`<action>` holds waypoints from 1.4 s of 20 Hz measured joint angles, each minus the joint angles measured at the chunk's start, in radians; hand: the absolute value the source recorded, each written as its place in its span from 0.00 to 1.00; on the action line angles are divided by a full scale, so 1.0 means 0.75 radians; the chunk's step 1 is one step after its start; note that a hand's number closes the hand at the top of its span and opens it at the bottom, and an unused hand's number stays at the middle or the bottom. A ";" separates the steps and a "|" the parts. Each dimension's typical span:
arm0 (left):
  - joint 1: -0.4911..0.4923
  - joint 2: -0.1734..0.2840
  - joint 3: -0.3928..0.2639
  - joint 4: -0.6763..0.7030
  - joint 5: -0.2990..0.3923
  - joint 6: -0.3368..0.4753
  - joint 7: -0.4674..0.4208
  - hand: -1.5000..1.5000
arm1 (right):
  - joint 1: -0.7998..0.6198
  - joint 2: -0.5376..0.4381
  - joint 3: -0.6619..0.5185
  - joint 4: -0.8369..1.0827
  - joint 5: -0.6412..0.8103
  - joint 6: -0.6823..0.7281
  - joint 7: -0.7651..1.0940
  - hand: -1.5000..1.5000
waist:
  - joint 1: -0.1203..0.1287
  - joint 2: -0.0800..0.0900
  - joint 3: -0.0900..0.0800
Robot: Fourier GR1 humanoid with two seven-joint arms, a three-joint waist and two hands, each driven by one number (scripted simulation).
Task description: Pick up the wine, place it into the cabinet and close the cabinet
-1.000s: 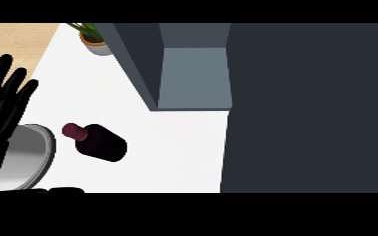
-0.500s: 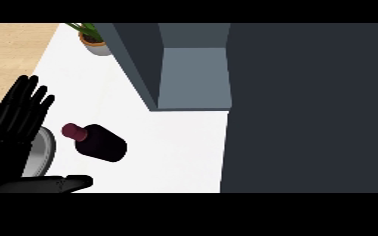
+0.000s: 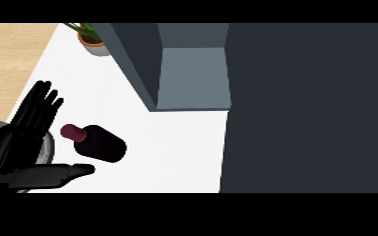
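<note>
Head view: the left hand [image 3: 28, 130] is hovering open just left of the wine [image 3: 97, 143], fingers straight, thumb reaching below it. Bare counter [image 3: 177, 150] is separating the standing bottle from the open cabinet [image 3: 193, 77] beyond.

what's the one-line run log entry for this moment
wine: upright on counter, ungrasped | hand: open, left of wine | cabinet: open

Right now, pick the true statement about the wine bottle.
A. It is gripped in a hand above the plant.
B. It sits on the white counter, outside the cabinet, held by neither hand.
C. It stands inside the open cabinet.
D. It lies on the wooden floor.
B: the wine bottle sits on the white counter, below-left of the open cabinet, beside the open hand at the view's left, which does not hold it.
</note>
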 measured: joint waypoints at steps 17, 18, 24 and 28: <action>-0.087 0.000 0.073 0.544 -0.067 -0.072 -0.344 0.00 | 0.009 -0.032 -0.031 -0.007 0.000 0.007 0.001 0.00 | -0.004 0.001 0.000; -0.083 -0.006 0.069 0.579 -0.080 -0.072 -0.372 0.00 | 0.011 -0.034 -0.033 -0.006 -0.001 0.012 -0.004 0.00 | -0.005 0.001 0.000; -0.107 0.002 0.085 0.734 -0.068 -0.130 -0.474 0.00 | 0.010 -0.024 -0.008 -0.007 0.000 0.003 -0.010 0.00 | -0.007 0.000 0.000; -0.113 -0.022 0.069 0.874 -0.107 -0.140 -0.599 0.00 | 0.017 -0.014 0.008 -0.003 0.003 -0.003 -0.021 0.00 | -0.006 0.001 0.000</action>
